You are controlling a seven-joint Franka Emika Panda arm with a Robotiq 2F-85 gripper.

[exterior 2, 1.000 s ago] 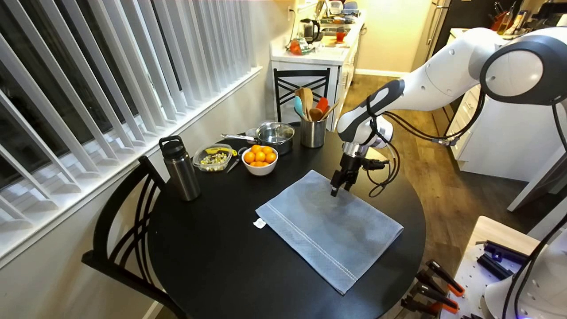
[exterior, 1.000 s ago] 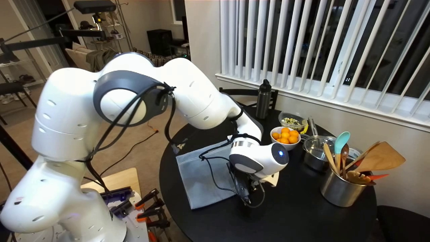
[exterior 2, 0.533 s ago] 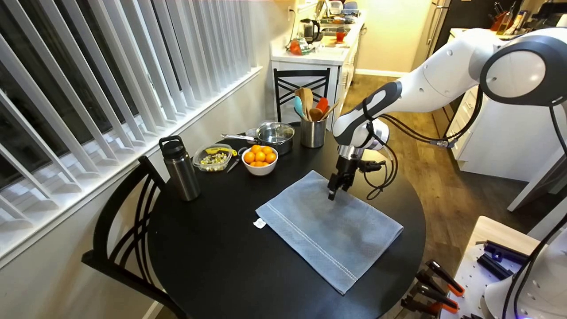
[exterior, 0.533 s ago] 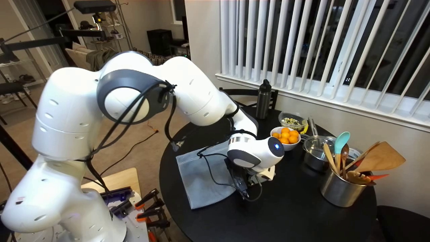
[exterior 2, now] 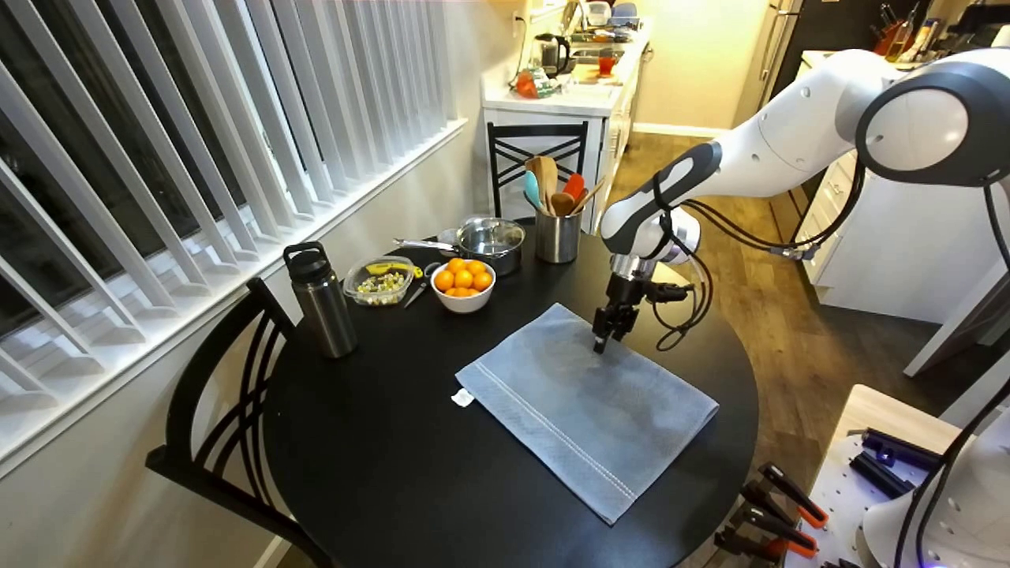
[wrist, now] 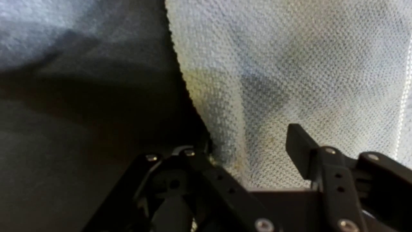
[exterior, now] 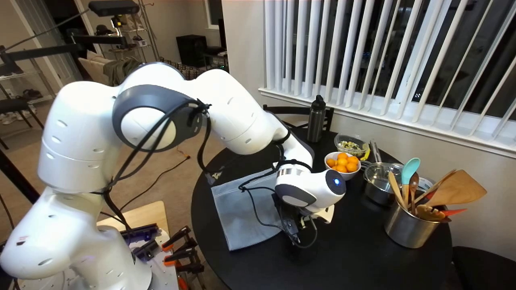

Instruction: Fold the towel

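In an exterior view, the towel (likely light, limp) invites pinching at its one-o'clock edge, near the spread-jawed gripper.

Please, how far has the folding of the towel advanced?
Done: the towel lies mostly flat on the table; whether it is already doubled, I cannot tell. In hand: the jaws stand open at its edge in the wrist view. Remaining: probably closing, lifting and folding it over.

A blue towel lies flat on the table.
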